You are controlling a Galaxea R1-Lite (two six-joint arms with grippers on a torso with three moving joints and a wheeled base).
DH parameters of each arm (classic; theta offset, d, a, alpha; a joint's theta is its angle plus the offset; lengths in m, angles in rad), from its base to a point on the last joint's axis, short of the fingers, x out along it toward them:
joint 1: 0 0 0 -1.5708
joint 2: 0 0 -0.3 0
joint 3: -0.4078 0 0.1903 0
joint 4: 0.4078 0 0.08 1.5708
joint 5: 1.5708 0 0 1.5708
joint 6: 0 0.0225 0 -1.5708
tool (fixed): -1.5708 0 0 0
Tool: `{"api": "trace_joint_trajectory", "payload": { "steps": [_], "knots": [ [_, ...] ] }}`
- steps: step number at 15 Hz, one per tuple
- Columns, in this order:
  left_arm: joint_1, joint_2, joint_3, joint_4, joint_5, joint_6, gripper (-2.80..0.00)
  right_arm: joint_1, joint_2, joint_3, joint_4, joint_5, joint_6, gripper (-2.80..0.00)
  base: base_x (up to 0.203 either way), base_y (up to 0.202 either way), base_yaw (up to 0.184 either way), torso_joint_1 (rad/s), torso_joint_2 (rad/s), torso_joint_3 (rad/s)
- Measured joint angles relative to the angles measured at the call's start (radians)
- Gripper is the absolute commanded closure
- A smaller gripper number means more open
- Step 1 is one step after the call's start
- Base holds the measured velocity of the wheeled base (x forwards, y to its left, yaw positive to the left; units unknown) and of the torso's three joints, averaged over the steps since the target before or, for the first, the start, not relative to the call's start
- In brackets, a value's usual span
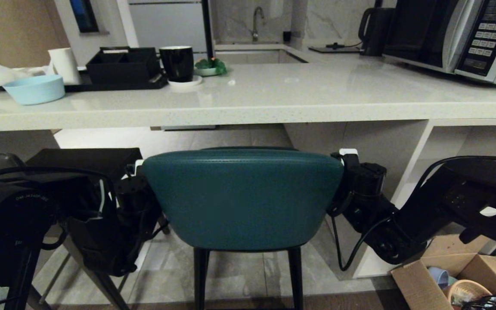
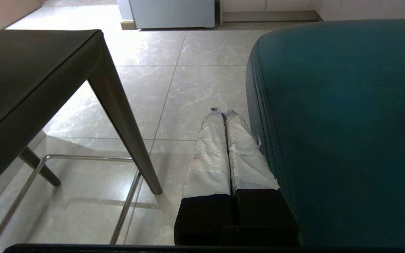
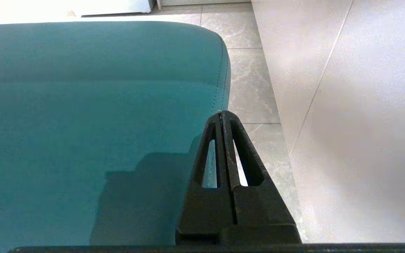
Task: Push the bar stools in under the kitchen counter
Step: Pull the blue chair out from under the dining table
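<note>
Teal stool (image 1: 243, 198), lower centre of frame, backrest nearest, seat not yet under the tabletop (image 1: 274, 101). Left claw (image 2: 226, 116) and right claw (image 3: 222, 116), fingers together, flank the backrest's two side edges. Dark grey stool (image 1: 85, 158), left, beside it. Step: pushing teal stool; next, an even forward shove.

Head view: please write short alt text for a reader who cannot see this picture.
A teal bar stool stands with its back toward the camera before a cream-white kitchen counter, the robot's left tool and right tool at either edge of its backrest. A dark grey stool stands at its left.
</note>
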Motion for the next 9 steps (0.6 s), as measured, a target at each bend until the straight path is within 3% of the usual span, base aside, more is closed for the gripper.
{"api": "trace_joint_trajectory", "payload": {
  "steps": [4, 9],
  "knots": [
    [-0.006, -0.001, 0.002, -0.002, 0.000, -0.001, 0.00, 0.000, -0.006, -0.003, 0.009, 0.000, 0.000, 0.00, -0.017, 0.000, 0.000, 0.002, 0.00, 0.000],
    [-0.015, -0.004, 0.003, 0.001, 0.001, 0.000, 0.00, 0.000, -0.009, -0.001, 0.008, 0.000, 0.000, 0.00, -0.189, 0.000, -0.001, 0.003, 0.00, 0.001]
  ]
}}
